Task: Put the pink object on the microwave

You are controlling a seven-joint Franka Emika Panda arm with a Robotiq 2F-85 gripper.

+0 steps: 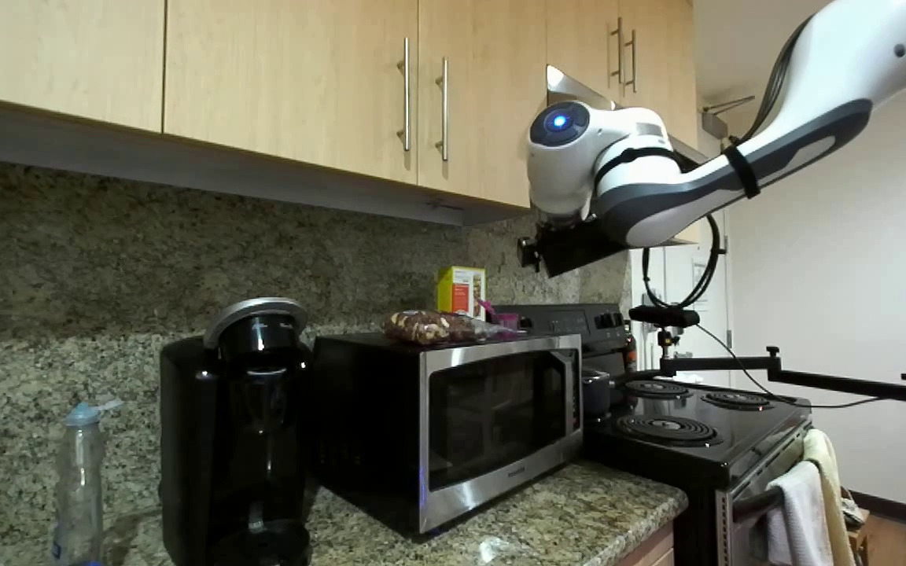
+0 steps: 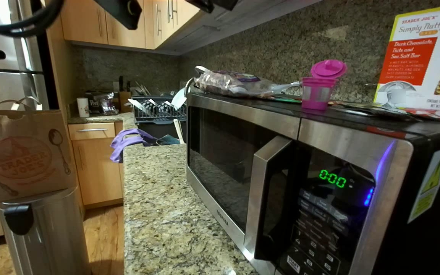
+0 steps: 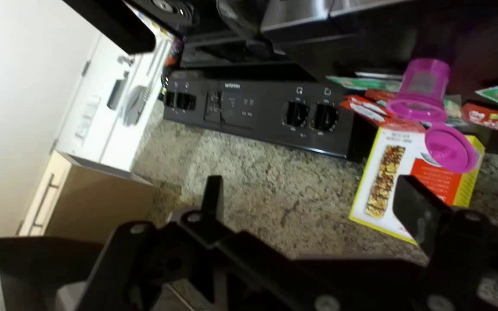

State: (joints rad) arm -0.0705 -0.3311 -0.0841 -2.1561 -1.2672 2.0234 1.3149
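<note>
Granite kitchen counter [image 2: 155,214], microwave [image 1: 453,428] atop.

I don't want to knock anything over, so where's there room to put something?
There's bare counter between the front of the microwave and the counter's outer edge, reaching back to the purple cloth. The microwave's top is crowded: bag, packets and pink object, with the snack-bar box at the back.

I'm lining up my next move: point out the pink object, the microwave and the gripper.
Pink object [image 2: 316,93]: in an exterior view, on the body below its lid.
Microwave [image 1: 484,417]: in an exterior view, on its dark door glass.
Gripper [image 3: 311,184]: in the wrist view, midway between its parted fingertips.
</note>
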